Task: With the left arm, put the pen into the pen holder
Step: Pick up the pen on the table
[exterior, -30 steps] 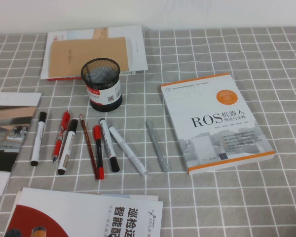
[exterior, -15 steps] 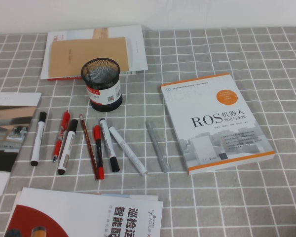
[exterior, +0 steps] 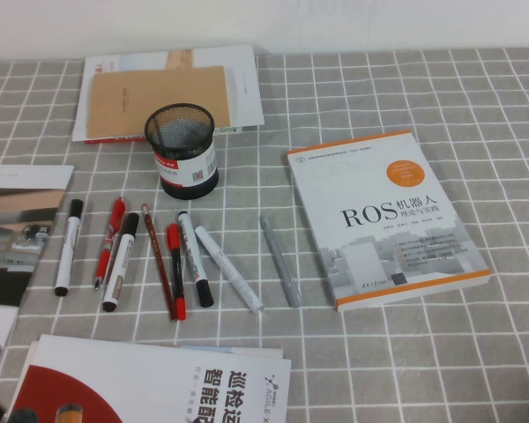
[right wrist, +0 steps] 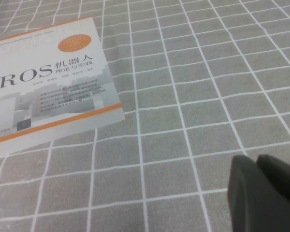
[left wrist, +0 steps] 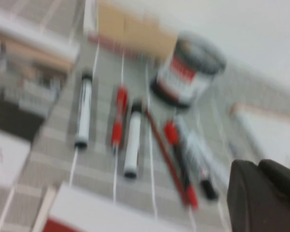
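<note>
The black wire-mesh pen holder [exterior: 182, 148] stood upright on the grey checked tablecloth [exterior: 406, 352]. Nearer the camera than it, the white-barrelled pen with a black cap [exterior: 69, 246] lay flat, leftmost in the row of markers. The left gripper [left wrist: 266, 195] was only just entering at the near-left edge, grip state unclear; the right gripper [right wrist: 266, 193] hung beside the ROS book [exterior: 383, 216], likewise unclear.

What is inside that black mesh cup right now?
Nothing shows inside the pen holder; its very bottom is hidden by the wall. The pen lies on the cloth. The left claw is only entering at the near-left edge; the right claw hangs over bare cloth beside the book.
</note>
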`<state>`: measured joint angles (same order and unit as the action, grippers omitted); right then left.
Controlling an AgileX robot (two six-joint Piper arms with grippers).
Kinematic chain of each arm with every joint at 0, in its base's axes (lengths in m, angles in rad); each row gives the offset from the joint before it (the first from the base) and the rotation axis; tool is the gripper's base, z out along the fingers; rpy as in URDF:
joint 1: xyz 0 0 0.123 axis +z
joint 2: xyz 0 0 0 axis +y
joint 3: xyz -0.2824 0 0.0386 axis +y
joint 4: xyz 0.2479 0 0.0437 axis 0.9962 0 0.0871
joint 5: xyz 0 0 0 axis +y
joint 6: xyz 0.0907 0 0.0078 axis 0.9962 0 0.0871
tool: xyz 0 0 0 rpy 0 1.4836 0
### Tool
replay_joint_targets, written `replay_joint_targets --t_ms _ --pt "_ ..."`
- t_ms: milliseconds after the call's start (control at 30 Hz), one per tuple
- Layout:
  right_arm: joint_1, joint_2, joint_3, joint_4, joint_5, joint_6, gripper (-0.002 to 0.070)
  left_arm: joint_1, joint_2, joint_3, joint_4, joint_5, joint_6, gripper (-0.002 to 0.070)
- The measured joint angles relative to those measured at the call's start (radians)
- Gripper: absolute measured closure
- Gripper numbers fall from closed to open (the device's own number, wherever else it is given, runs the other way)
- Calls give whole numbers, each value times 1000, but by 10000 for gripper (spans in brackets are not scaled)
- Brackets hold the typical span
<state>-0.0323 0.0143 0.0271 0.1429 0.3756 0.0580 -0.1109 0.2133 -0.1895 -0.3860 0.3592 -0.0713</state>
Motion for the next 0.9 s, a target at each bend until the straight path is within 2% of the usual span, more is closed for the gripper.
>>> replay_joint_targets --t_ms 267,500,667,900 --pt "0 0 0 0 0 0 691 0 404 -306 88 303 65 677" --pt "0 0 0 0 0 0 691 0 749 -557 204 486 106 677" --pt "0 0 0 0 0 0 691 0 962 -685 226 542 190 677" --pt "0 0 0 0 0 0 691 0 1200 -820 244 575 227 677"
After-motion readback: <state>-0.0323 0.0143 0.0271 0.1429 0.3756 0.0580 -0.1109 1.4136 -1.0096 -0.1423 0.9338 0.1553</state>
